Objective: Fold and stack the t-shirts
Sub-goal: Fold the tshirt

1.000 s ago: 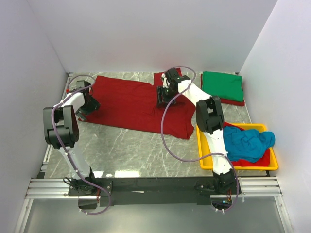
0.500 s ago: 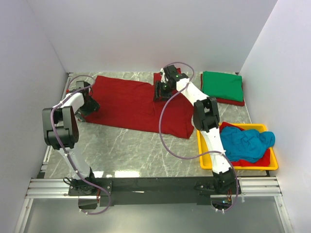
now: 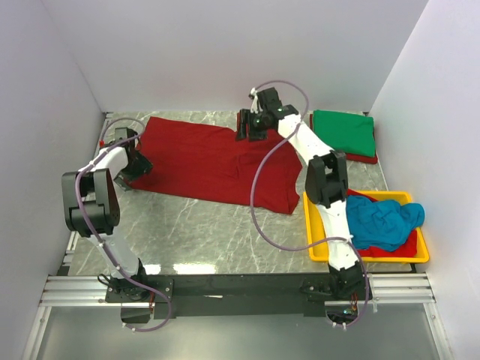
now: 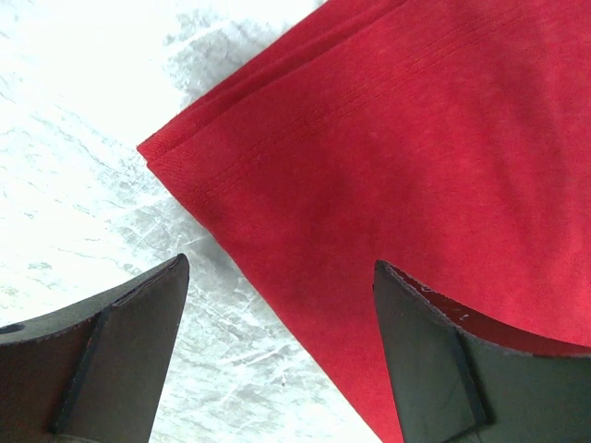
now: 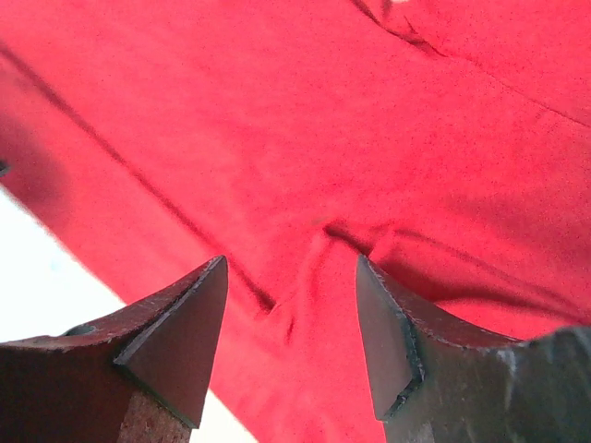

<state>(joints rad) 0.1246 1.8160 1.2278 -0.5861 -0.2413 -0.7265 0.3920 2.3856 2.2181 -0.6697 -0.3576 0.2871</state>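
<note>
A dark red t-shirt [image 3: 210, 161] lies spread flat across the marble table. My left gripper [image 3: 133, 163] hangs open just over its left corner [image 4: 152, 149]. In the left wrist view the left gripper [image 4: 282, 266] straddles the shirt's edge, one finger [image 4: 120, 351] over bare marble, the other [image 4: 452, 360] over cloth [image 4: 416, 138]. My right gripper [image 3: 251, 127] stands open raised over the shirt's back edge near the back sleeve. In the right wrist view the right gripper [image 5: 291, 262] has a small wrinkle of red cloth [image 5: 323, 111] between its tips, with nothing pinched.
A folded green t-shirt [image 3: 343, 133] rests on a folded red one [image 3: 361, 158] at the back right. A yellow tray [image 3: 311, 229] at the right holds a crumpled teal blue t-shirt [image 3: 382, 220] over red cloth [image 3: 394, 251]. White walls enclose the table [image 3: 202, 232].
My right gripper has moved from the shirt's middle toward its back edge. The left gripper has shifted only slightly at the left corner. Both stay open.
</note>
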